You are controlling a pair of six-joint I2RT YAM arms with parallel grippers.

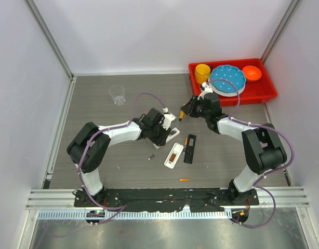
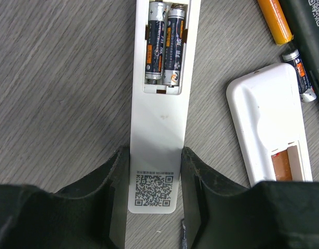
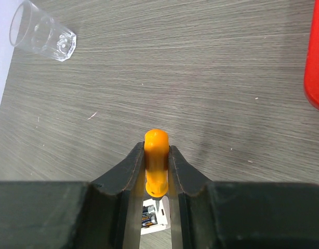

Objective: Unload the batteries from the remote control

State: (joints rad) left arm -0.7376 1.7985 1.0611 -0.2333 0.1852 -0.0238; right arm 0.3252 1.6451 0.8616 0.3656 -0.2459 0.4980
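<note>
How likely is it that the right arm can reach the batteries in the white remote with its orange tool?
Likely yes. The right gripper holds the orange tool tip down just above the batteries, whose cover is off; the left gripper clamps the remote at its other end, clear of them.

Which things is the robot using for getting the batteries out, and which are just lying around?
For the job: white remote in the left claw; the two batteries inside it; orange-handled tool in the right claw.
Just lying about: clear glass; red tray holding a yellow cup, blue plate and orange bowl.
</note>
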